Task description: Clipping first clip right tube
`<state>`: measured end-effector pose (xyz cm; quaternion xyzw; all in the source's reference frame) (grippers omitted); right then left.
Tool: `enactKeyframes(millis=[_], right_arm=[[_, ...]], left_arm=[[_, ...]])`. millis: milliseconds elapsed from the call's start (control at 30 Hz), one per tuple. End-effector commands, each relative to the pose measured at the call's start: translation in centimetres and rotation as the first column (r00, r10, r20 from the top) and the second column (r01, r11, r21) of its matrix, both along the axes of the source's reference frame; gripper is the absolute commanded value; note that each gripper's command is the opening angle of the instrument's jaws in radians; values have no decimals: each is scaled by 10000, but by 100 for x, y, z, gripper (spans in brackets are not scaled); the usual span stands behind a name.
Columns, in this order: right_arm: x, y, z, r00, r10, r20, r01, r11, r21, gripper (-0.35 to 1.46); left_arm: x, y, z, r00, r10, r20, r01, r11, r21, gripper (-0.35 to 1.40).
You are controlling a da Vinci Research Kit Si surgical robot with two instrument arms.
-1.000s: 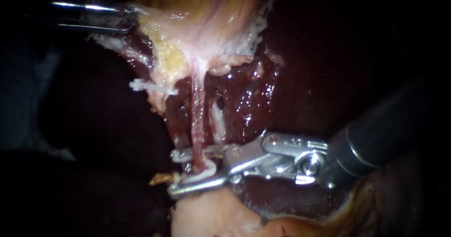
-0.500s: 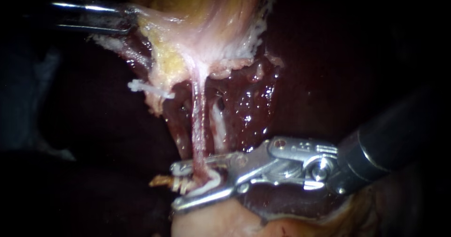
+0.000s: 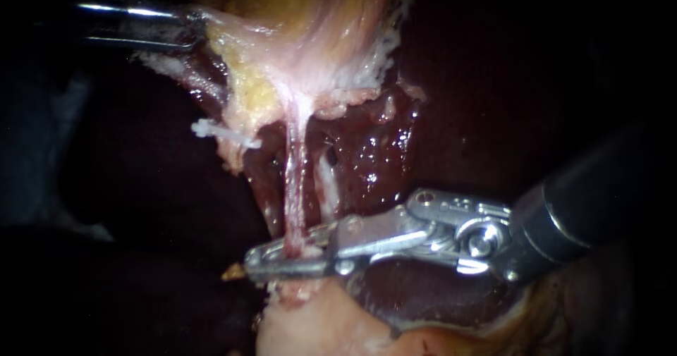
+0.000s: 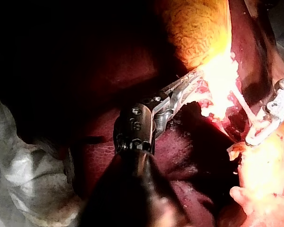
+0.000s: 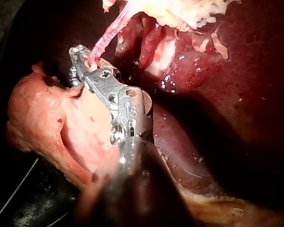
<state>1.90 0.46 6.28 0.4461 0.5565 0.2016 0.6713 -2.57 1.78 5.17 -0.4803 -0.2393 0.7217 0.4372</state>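
A thin pink tube (image 3: 295,187) runs down from the pale gallbladder (image 3: 310,39) to the lower tissue. My right instrument (image 3: 266,264) comes in from the right, its jaws shut across the tube's lower end; the white clip between them is almost hidden. In the right wrist view the same jaws (image 5: 81,60) pinch the tube (image 5: 106,35). My left instrument (image 3: 189,33) holds the gallbladder's edge at the upper left, jaws shut on it. In the left wrist view its jaws (image 4: 193,84) reach into the bright tissue, and my right instrument (image 4: 264,128) shows beyond.
A paler strand (image 3: 326,187) runs just right of the tube. Dark red liver (image 3: 374,158) lies behind both. A white sliver (image 3: 222,133) sticks out left of the yellowish fat. Pale tissue (image 3: 310,321) bulges under the right jaws.
The right instrument's jaws, open around the tube with a white clip showing, have shut on the tube. The left instrument has stayed still.
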Motion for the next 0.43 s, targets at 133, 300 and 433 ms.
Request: enactKeyframes(millis=[133, 300, 433], right_arm=[[-1, 0, 1, 9999, -68, 106, 67, 9999, 79, -35], [-2, -1, 2, 9998, -85, 152, 83, 9999, 122, -35], [-2, 0, 3, 9998, -87, 175, 84, 9998, 174, -35]], left_arm=[[0, 0, 0, 10000, -1, -1, 1, 10000, 2, -35], [0, 0, 0, 10000, -1, -1, 1, 10000, 2, -35], [0, 1, 0, 10000, 0, 0, 0, 10000, 2, -35]])
